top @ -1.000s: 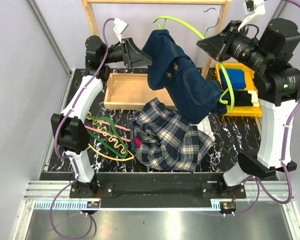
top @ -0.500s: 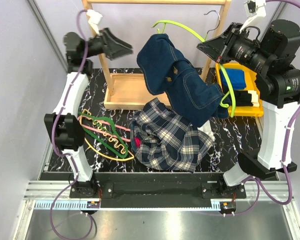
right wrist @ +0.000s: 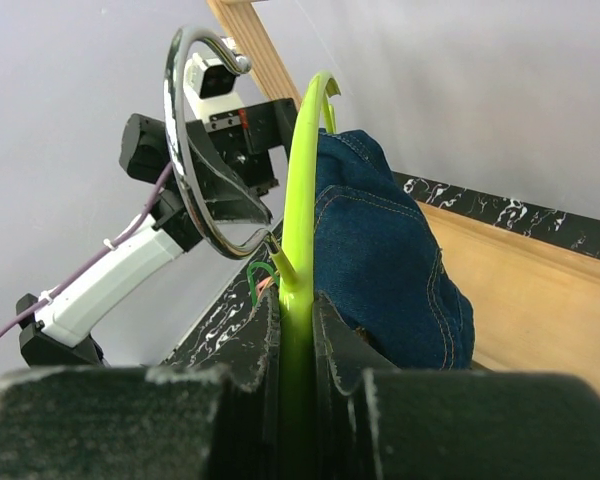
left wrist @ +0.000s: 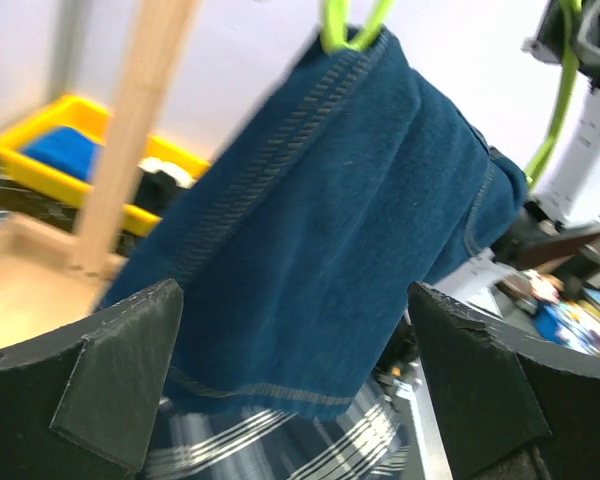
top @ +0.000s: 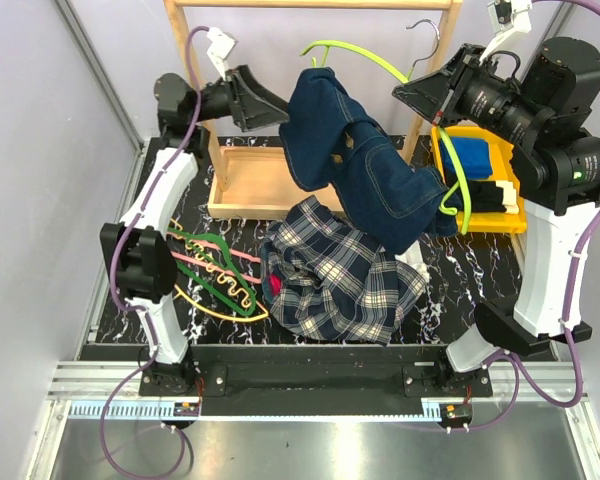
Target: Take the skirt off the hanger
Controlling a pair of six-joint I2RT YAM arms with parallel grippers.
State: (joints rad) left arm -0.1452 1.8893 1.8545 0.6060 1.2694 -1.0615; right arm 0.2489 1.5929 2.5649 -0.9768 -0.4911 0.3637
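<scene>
The plaid skirt [top: 340,280] lies crumpled on the table's middle, free of any hanger; its edge shows low in the left wrist view [left wrist: 280,450]. The dark green hanger [top: 215,262] lies flat at the left, among other hangers. My right gripper [top: 420,95] is shut on a lime-green hanger [right wrist: 300,200] held high, with a dark blue denim garment [top: 370,170] draped over it. My left gripper [top: 270,105] is open and empty, just left of the denim's top [left wrist: 340,220], which hangs in front of the jaws.
A wooden tray [top: 250,185] and a wooden rack [top: 190,40] stand at the back. A yellow bin [top: 515,220] with blue and white things is at the right. Pink [top: 195,262] and pale yellow [top: 220,312] hangers lie by the dark green one. Red cloth [top: 275,285] peeks from under the skirt.
My left gripper swung away up and to the left, then came back right to the denim's top. The right arm, the lime-green hanger and the plaid skirt have stayed put.
</scene>
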